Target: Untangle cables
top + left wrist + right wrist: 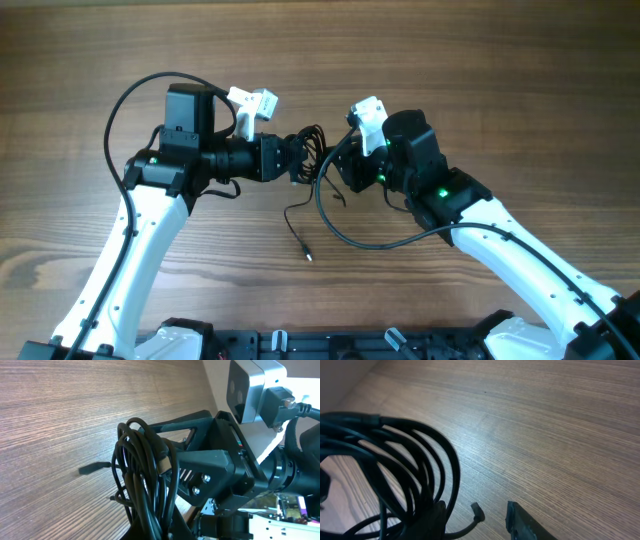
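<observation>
The cables (pixel 312 143) are a bundle of thin black cords hanging between my two grippers above the table. One cord drops to the table and ends in a small plug (pixel 308 257). My left gripper (pixel 297 156) is shut on the bundle; in the left wrist view the loops (pixel 145 470) rise out of its jaws (pixel 161 529). My right gripper (pixel 337 167) is open. In the right wrist view the loops (pixel 395 455) hang round its left finger. A loose plug end (pixel 478 511) sits in the gap between its fingers (pixel 475 507).
The wooden table (pixel 480 80) runs all round. A thick black arm wire (pixel 370 243) loops below the right gripper, and another (pixel 125 95) arcs over the left arm. The right gripper's body (pixel 215 465) fills the left wrist view just behind the bundle.
</observation>
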You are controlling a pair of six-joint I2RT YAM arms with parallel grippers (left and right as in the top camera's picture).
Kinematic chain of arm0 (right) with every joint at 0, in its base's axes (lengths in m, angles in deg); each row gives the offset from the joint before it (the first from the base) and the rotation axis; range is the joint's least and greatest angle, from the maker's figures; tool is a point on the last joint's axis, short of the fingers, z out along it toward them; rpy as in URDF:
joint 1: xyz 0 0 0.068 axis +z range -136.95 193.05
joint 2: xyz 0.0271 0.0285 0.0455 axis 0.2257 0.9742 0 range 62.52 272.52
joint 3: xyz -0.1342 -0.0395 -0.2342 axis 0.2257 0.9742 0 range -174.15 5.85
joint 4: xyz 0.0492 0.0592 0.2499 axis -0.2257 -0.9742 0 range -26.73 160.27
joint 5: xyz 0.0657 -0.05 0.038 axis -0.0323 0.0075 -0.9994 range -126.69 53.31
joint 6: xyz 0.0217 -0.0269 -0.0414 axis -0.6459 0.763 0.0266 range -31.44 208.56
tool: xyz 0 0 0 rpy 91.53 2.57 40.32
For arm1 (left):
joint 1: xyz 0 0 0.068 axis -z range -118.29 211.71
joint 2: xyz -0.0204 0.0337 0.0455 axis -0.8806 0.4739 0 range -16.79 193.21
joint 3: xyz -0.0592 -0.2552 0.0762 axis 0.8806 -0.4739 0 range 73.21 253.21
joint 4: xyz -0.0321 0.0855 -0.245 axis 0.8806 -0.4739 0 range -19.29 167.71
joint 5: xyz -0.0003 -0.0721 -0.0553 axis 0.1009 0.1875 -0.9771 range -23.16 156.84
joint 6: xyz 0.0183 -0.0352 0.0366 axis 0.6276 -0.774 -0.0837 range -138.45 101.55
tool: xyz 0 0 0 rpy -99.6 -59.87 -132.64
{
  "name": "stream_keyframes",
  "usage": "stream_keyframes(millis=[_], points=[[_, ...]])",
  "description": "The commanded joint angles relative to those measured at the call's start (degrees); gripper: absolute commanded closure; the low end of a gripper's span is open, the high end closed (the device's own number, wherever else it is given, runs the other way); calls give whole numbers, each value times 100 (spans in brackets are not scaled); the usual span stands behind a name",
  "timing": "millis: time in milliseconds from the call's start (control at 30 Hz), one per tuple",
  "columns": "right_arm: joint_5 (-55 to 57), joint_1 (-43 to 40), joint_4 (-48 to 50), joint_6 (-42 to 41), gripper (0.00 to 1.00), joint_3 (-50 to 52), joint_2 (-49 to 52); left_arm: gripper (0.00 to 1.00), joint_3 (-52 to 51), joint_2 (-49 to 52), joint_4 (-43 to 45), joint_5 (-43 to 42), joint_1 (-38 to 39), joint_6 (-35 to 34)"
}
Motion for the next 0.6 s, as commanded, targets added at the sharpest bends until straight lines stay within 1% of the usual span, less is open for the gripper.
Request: stream_keyframes(millis=[0,33,67,100,167,300,400,500,567], points=[[-289,-20,17,175,59,-11,-11,96,35,-90,61,-20,9,391],[-599,-20,24,396,59,-11,-22,96,35,-90,59,-39,11,603],[-1163,-20,17,619,59,-11,-20,96,35,-90,68,-35,9,776],[-1434,-20,2,621,59,-9,-20,96,35,-90,70,-35,9,855],[-1803,-20,-17,612,59,-11,-17,96,35,-90,118,-35,9,863],[-1954,-20,-31,588,59,-11,-17,96,35,-90,203,-35,9,863],[-2964,-20,-35,579,59,-9,-17,96,35,-90,345,-35,9,844],[-2850,-26,-225,393,62,-9,-17,96,35,-90,474,17,-37,844],[-2809,-26,-133,280,61,-9,-20,96,35,-90,457,251,-168,841]])
